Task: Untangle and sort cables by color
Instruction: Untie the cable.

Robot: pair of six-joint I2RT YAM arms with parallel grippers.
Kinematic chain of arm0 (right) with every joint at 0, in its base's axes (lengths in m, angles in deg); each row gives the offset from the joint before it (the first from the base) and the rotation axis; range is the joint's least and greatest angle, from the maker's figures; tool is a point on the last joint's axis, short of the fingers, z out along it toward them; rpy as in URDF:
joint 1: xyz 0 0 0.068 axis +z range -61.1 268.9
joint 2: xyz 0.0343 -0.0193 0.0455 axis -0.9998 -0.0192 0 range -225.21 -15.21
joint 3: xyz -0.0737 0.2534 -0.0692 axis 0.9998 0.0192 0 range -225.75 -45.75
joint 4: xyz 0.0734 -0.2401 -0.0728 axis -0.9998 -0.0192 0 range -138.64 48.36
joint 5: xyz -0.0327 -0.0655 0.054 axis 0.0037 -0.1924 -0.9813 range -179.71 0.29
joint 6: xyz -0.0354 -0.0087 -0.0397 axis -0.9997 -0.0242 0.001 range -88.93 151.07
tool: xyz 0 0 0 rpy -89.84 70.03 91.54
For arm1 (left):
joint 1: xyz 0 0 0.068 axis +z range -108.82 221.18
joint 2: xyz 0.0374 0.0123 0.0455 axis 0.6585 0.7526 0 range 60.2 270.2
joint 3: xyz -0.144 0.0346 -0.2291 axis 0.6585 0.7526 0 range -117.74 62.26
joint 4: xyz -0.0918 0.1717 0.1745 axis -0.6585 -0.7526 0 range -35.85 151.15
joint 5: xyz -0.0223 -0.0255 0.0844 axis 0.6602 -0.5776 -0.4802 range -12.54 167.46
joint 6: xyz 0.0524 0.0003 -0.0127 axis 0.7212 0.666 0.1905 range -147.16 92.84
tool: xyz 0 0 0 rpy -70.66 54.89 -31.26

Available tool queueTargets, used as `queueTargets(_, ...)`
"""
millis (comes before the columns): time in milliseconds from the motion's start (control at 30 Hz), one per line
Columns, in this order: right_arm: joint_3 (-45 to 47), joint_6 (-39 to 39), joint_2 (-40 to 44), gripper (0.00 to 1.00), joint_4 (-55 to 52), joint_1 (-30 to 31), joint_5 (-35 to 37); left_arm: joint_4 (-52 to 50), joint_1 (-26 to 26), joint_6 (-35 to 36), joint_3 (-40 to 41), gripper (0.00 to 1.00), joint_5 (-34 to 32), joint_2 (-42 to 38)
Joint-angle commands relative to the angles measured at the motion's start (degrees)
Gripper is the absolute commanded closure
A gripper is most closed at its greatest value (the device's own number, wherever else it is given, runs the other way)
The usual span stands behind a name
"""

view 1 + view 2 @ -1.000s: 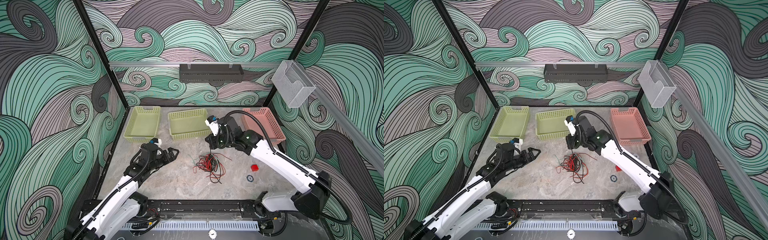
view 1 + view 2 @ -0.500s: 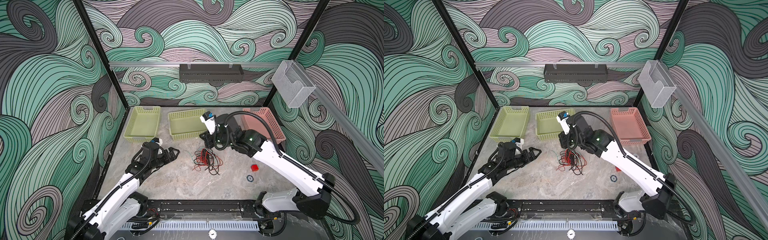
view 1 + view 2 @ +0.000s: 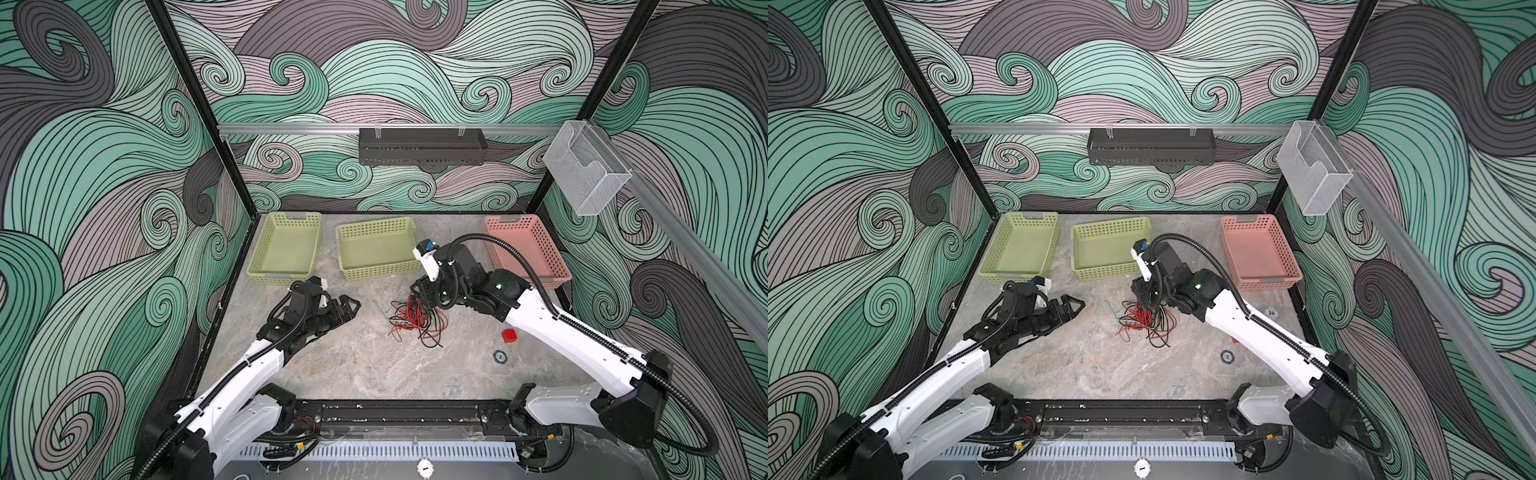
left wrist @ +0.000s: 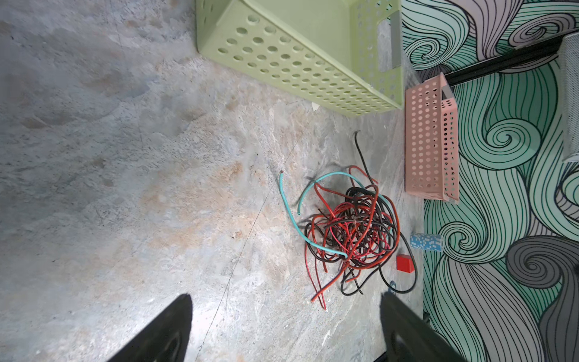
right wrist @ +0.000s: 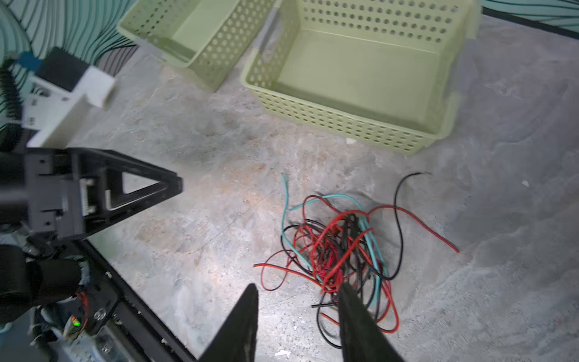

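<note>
Your right gripper (image 5: 299, 288) stood parted and empty at the edge of the cables (image 3: 413, 316). Your left gripper (image 3: 354, 306) was spread wide, with bare desk (image 3: 357, 365) between it and them.

left arm (image 3: 257, 365): extended forward, low | left gripper (image 3: 348, 305): jaws spread wide, angled halfway down, pointing inward | right arm (image 3: 561, 328): reaching inward, wrist pitched down | right gripper (image 5: 297, 293): jaws partly parted, fingertips (image 5: 250, 294) aimed downward

Top views look down; wrist views share cables (image 4: 351, 232).
</note>
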Motion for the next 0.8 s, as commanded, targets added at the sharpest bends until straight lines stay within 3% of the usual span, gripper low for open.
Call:
queueTargets(0, 4.5, 2.8, -2.9, 0.65, -1.3, -6.7, -2.5, 1.6, -0.7, 0.4, -1.2, 0.09, 1.3, 1.1)
queueTargets(133, 7.9, 3.1, -9.5, 0.71, -0.1, -9.9, -7.3, 2.3, -1.2, 0.2, -1.7, 0.09, 2.3, 3.1)
queueTargets(367, 11.8, 2.2, -15.1, 0.62, 5.1, -10.1, -14.4, 2.2, -3.2, 0.7, -2.9, 0.09, 3.6, 6.5)
queueTargets(400, 11.7, 2.2, -15.8, 0.65, 5.2, -10.1, -14.8, 2.2, -3.4, 0.8, -3.1, 0.09, 3.6, 6.9)
queueTargets(467, 11.2, 1.9, -16.3, 0.87, 4.6, -10.2, -15.3, 2.1, -3.6, 0.8, -3.4, 0.10, 3.6, 7.4)
queueTargets(533, 11.0, 2.2, -14.2, 1.00, 4.4, -10.1, -14.7, 1.8, -3.8, 0.9, -3.8, 0.10, 3.6, 7.7)
queueTargets(767, 6.2, 2.7, -2.1, 1.00, 0.6, -7.0, -6.4, 1.2, -3.8, 1.3, -4.3, 0.10, 2.4, 7.3)
